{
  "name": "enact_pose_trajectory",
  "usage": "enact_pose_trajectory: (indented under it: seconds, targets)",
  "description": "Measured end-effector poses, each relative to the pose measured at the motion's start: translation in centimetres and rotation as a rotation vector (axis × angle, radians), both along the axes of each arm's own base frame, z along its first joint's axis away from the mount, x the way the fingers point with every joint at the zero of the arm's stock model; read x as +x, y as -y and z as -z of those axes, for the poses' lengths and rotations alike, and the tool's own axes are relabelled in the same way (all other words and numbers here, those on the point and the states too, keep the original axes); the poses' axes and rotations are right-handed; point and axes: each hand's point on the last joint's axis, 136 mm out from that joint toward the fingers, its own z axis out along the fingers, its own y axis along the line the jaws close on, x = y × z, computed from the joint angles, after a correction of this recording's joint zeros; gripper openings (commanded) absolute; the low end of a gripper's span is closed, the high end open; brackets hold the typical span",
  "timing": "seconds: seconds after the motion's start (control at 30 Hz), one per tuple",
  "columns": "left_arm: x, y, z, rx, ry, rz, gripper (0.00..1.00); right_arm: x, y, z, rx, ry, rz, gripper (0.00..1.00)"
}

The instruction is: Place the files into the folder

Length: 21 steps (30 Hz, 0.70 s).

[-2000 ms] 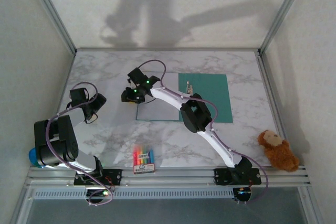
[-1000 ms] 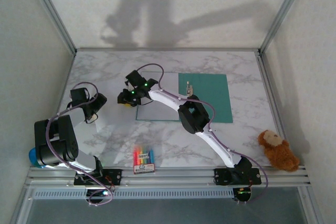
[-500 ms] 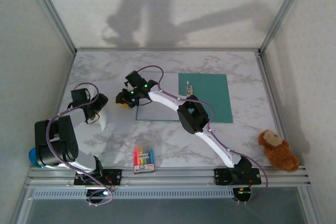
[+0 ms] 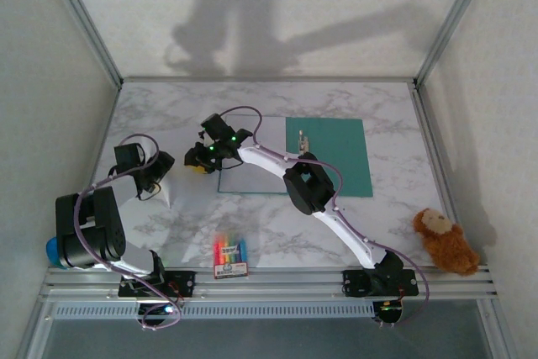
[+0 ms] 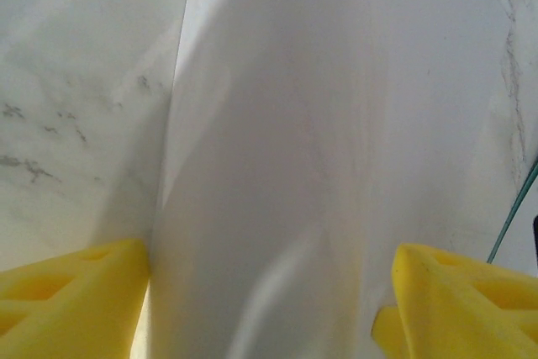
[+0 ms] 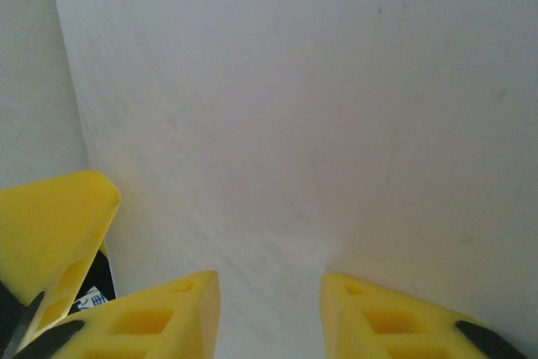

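The teal folder (image 4: pixel 332 157) lies open in the middle of the table. A pale file (image 4: pixel 250 170) covers its left panel. My right gripper (image 4: pixel 198 161) reaches to that sheet's left edge. In the right wrist view its jaws (image 6: pixel 269 292) stand partly open, tips down on plain white paper (image 6: pixel 319 107). Another white file (image 4: pixel 171 195) lies left of the folder under my left gripper (image 4: pixel 156 176). In the left wrist view that sheet (image 5: pixel 286 166) bows up between the wide-apart yellow fingers (image 5: pixel 76 292). The folder's teal edge (image 5: pixel 514 208) shows at the right.
A small crayon box (image 4: pixel 229 256) sits near the front edge between the arm bases. A brown plush toy (image 4: pixel 444 241) lies at the front right. Metal frame rails border the marble table (image 4: pixel 378 107) on both sides.
My left gripper's jaws have drawn closer together on the sheet, whose near corner now lifts. The right gripper has slid a little to the left.
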Motion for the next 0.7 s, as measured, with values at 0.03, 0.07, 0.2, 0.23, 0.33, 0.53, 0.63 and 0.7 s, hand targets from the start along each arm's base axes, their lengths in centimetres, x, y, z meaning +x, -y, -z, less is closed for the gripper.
enact_pose_trajectory:
  seconds: [0.03,0.07,0.2,0.23,0.33,0.53,0.63,0.7]
  targets:
    - [-0.04,0.11,0.02,-0.006,0.000,0.002,0.73,0.01,-0.01,-0.01,0.001,0.000,0.000,0.36]
    - [-0.07,0.24,0.03,-0.012,0.000,0.005,0.73,0.01,-0.02,-0.02,0.001,-0.001,0.001,0.36]
    - [-0.14,0.46,0.07,-0.023,-0.001,0.008,0.69,0.01,-0.07,-0.09,0.004,-0.008,0.006,0.36]
    - [-0.14,0.52,0.06,-0.026,0.000,0.008,0.67,-0.01,-0.09,-0.12,0.005,-0.011,0.006,0.36]
    - [-0.15,0.68,0.05,-0.039,0.000,0.008,0.62,-0.10,-0.15,-0.21,0.010,-0.017,0.003,0.36]
    - [-0.13,0.89,0.00,-0.054,0.001,0.007,0.53,-0.28,-0.19,-0.29,0.016,-0.027,-0.003,0.37]
    - [-0.13,0.98,-0.01,-0.060,0.001,0.008,0.50,-0.31,-0.21,-0.39,0.017,-0.027,-0.005,0.37]
    - [-0.13,0.99,-0.01,-0.060,0.001,0.008,0.48,-0.29,-0.25,-0.62,0.018,-0.026,-0.006,0.37]
